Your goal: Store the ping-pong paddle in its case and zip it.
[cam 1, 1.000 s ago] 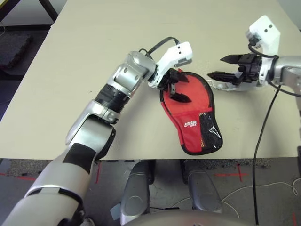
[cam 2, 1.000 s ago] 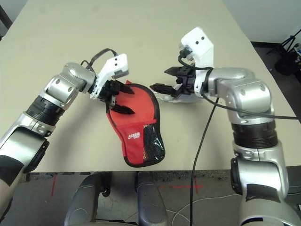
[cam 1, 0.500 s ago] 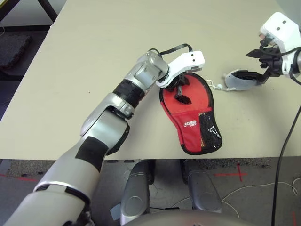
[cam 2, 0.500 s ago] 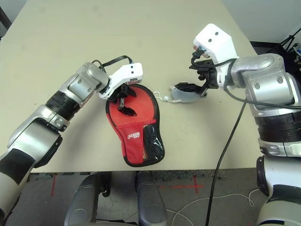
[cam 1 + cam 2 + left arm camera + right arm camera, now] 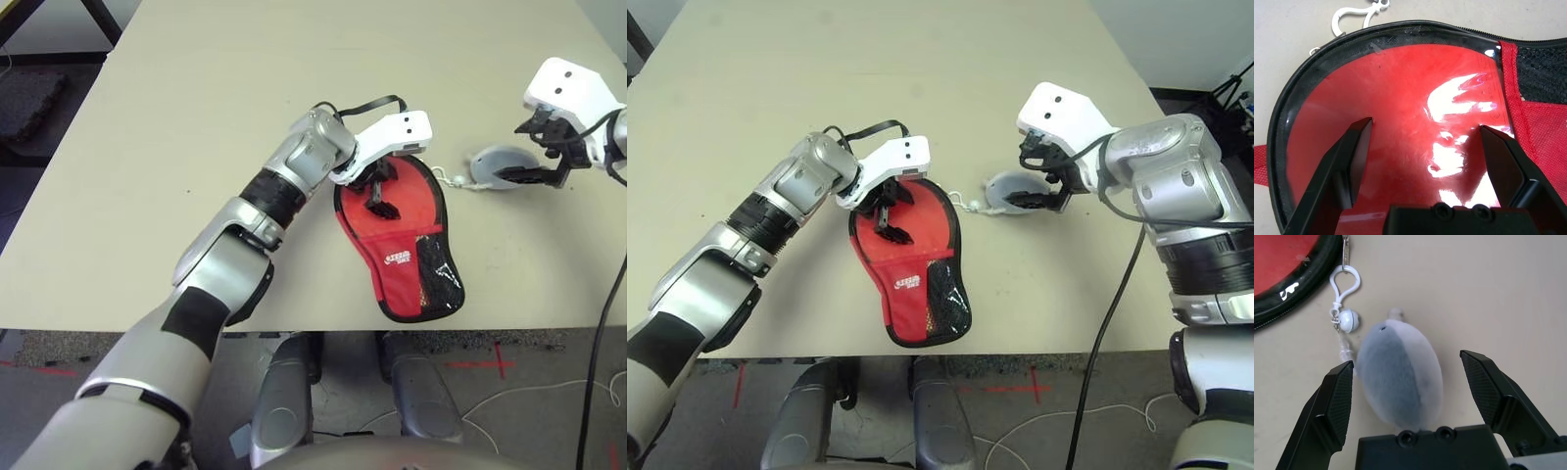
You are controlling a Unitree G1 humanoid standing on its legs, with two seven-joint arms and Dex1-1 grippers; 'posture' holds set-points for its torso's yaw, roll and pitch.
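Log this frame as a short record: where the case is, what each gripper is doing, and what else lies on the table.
case: red case lying flat on the table, near the front edge
paddle: red face seen at the case's round end
left gripper: jaws open, over the round end
right gripper: jaws open, either side of the fuzzy ball
fuzzy ball: on the table, clipped to the case's zipper by a white clip
zipper: cannot tell

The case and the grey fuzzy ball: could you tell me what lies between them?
A white clip and small bell on a cord, seen in the right wrist view, link the case to the ball.
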